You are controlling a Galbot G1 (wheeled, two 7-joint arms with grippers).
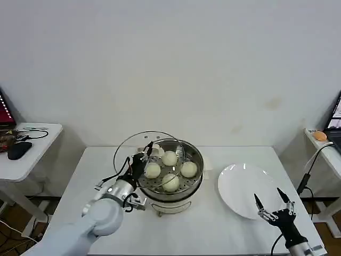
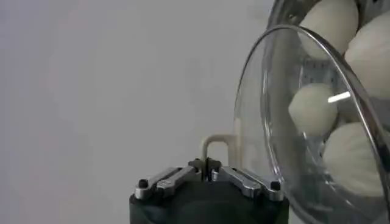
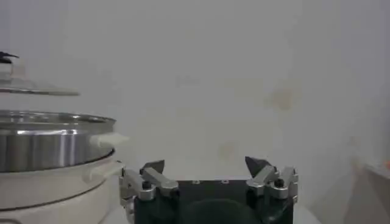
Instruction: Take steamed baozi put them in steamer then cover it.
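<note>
The steamer (image 1: 184, 193), a shiny steel pot on a cream base, stands mid-table with several off-white steamed baozi (image 1: 170, 158) on its perforated tray. My left gripper (image 1: 144, 158) is shut on the cream handle (image 2: 217, 146) of the cover (image 1: 129, 148), a clear glass lid held tilted over the pot's left rim. In the left wrist view the gripper (image 2: 206, 168) pinches the handle, and baozi (image 2: 312, 110) show through the cover's glass (image 2: 277, 140). My right gripper (image 1: 273, 204) hangs open at the front right, over the near edge of the plate. In the right wrist view it (image 3: 207, 165) holds nothing, with the steamer (image 3: 49, 141) off to one side.
A flat white plate (image 1: 241, 184) lies right of the steamer. Small side tables stand at the left (image 1: 29, 157) and at the right (image 1: 321, 145), with cables and gear on them. A pale wall runs behind the table.
</note>
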